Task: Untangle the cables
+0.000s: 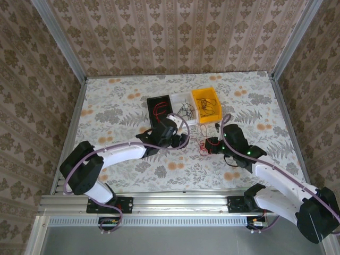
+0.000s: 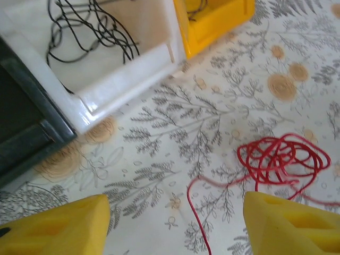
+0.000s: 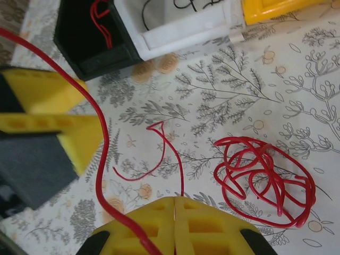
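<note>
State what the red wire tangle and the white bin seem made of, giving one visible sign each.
Red wire tangle: probably plastic-sheathed wire, glossy; it holds springy loops. White bin: likely moulded plastic, smooth and shiny; highlights on its wall.

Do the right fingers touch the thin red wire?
Touching. In the right wrist view the shut right fingers pinch the red wire where it enters the seam between them.

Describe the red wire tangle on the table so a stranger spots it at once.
On the floral-patterned table, look on the robot's side of the yellow plastic bin. The bunched ball of thin bright red wire loops lies there outside every bin, unlike the thin black wires in the white bin and the single red strand pinched by the right tool.
</note>
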{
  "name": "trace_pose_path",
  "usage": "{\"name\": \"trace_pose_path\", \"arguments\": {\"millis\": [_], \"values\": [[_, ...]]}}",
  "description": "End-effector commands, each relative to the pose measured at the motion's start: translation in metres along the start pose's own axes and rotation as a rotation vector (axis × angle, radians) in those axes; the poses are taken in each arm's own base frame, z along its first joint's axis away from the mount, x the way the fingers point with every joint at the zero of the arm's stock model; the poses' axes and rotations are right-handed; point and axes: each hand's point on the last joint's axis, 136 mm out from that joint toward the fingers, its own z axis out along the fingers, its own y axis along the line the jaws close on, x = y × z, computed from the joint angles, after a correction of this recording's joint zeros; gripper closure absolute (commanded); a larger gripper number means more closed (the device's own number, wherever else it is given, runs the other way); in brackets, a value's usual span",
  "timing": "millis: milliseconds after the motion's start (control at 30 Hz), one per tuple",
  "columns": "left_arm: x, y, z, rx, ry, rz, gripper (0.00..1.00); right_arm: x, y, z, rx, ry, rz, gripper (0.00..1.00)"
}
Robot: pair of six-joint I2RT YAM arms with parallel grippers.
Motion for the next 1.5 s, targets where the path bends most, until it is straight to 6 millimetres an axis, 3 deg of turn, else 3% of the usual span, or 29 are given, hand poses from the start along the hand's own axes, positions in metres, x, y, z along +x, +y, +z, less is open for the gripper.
{"name": "trace_pose_path", "arguments": {"millis": [0, 67, 167, 300, 367, 533, 600, 700, 767, 833, 1067, 1167, 1300, 1467], "values": [[-0.026, -0.033, -0.009, 0.151, -0.127, 0.072, 0.31, 0.000, 0.013, -0.007, -0.087, 0.045, -0.021, 0.95], [-0.022, -0.042, -0.008, 0.188, -0.123, 0.107, 0.30, 0.000, 0.011, -0.006, -0.092, 0.055, 0.001, 0.95], [-0.018, -0.036, -0.005, 0.167, -0.117, 0.101, 0.29, -0.002, 0.012, -0.006, -0.104, 0.048, 0.018, 0.95], [-0.016, -0.011, -0.010, 0.083, -0.153, 0.022, 0.29, -0.007, 0.007, -0.006, -0.072, 0.032, 0.031, 0.95], [-0.019, 0.013, -0.022, 0.024, -0.215, -0.068, 0.29, -0.013, 0.007, -0.008, -0.056, 0.012, 0.025, 0.95], [-0.017, 0.099, -0.086, -0.373, -0.435, -0.312, 0.29, -0.056, 0.020, -0.022, -0.011, -0.096, -0.001, 0.94], [-0.003, 0.135, -0.124, -0.578, -0.500, -0.436, 0.30, -0.075, 0.028, -0.024, -0.001, -0.137, -0.010, 0.95], [0.023, 0.170, -0.167, -0.778, -0.552, -0.586, 0.31, -0.099, 0.043, -0.018, 0.014, -0.157, -0.041, 0.94], [0.047, 0.189, -0.191, -0.901, -0.530, -0.698, 0.31, -0.115, 0.053, -0.005, 0.050, -0.149, -0.060, 0.94], [0.063, 0.200, -0.202, -0.970, -0.487, -0.758, 0.31, -0.126, 0.063, 0.013, 0.077, -0.126, -0.085, 0.94], [0.091, 0.208, -0.186, -0.965, -0.415, -0.844, 0.31, -0.160, 0.075, 0.091, 0.240, -0.049, -0.141, 0.94], [0.096, 0.209, -0.181, -0.962, -0.399, -0.857, 0.31, -0.161, 0.078, 0.127, 0.275, 0.016, -0.163, 0.94], [0.098, 0.211, -0.182, -0.976, -0.383, -0.834, 0.31, -0.146, 0.081, 0.168, 0.301, 0.126, -0.210, 0.94], [0.101, 0.214, -0.178, -0.970, -0.386, -0.853, 0.31, -0.123, 0.083, 0.204, 0.334, 0.238, -0.241, 0.93]]}}
